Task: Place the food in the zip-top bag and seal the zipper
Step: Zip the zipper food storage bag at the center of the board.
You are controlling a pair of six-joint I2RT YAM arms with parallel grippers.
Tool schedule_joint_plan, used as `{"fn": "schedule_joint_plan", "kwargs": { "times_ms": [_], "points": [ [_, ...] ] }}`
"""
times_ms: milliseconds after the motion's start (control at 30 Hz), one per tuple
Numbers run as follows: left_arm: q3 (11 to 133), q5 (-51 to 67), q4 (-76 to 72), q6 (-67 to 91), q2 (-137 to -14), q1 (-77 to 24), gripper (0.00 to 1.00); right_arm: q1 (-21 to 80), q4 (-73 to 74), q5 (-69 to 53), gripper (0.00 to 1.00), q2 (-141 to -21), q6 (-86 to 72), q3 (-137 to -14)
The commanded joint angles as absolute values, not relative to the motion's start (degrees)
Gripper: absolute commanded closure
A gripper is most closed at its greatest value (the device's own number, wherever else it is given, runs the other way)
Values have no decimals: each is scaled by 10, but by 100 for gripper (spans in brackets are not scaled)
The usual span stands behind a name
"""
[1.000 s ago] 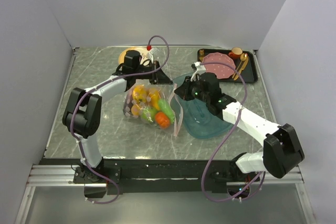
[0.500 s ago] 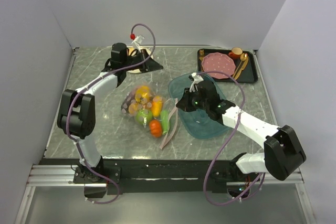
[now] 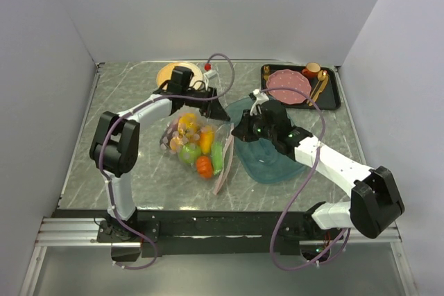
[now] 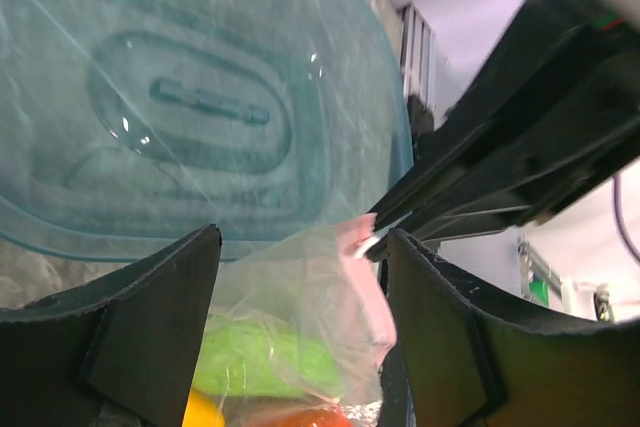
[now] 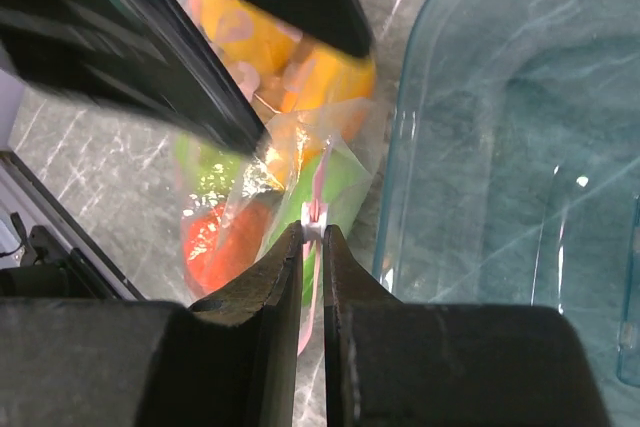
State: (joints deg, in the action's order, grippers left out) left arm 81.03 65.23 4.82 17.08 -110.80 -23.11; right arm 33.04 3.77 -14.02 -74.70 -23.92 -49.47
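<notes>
Top external view shows the bag [image 3: 171,132], floppy and slick, lying mid-worktop [image 3: 125,102] just beside a teal tray [image 3: 272,163]. The food [image 3: 196,150] is inside, probably light but apt to roll and bulge the film. The stiffer pink zipper [image 3: 223,164] looks the best hold. The right pincer [image 5: 312,231] pinches it, and the left pincer [image 4: 300,240] stands spread about its far end. The smooth marbled surface is walled on three sides.
</notes>
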Motion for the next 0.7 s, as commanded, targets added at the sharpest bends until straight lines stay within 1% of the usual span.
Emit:
{"fn": "schedule_joint_plan", "kwargs": {
  "times_ms": [0, 200, 233, 267, 300, 367, 400, 467, 500, 633, 667],
  "points": [
    [824, 664, 90, 105, -1114, -252, 28, 335, 44, -137, 100, -723, -222, -528],
    [821, 673, 36, 147, -1124, -261, 31, 335, 46, -138, 100, -716, -222, -530],
    [819, 677, 34, 148, -1123, -263, 37, 335, 47, -135, 100, -715, -221, -529],
    [819, 677, 33, 149, -1123, -263, 41, 335, 49, -134, 100, -715, -221, -532],
    [821, 675, 38, 148, -1123, -263, 50, 335, 51, -134, 100, -716, -221, -533],
    [820, 672, 37, 149, -1124, -264, 59, 335, 49, -134, 100, -717, -221, -533],
    [817, 669, 34, 155, -1124, -264, 69, 335, 48, -135, 100, -716, -221, -533],
    [813, 664, 19, 164, -1122, -264, 78, 335, 48, -138, 100, -718, -222, -534],
    [810, 664, 14, 173, -1121, -264, 85, 335, 47, -139, 100, -717, -224, -533],
    [808, 663, 8, 180, -1121, -264, 99, 335, 44, -134, 100, -715, -227, -527],
    [809, 662, 9, 178, -1121, -264, 99, 335, 43, -134, 100, -715, -228, -526]
  ]
}}
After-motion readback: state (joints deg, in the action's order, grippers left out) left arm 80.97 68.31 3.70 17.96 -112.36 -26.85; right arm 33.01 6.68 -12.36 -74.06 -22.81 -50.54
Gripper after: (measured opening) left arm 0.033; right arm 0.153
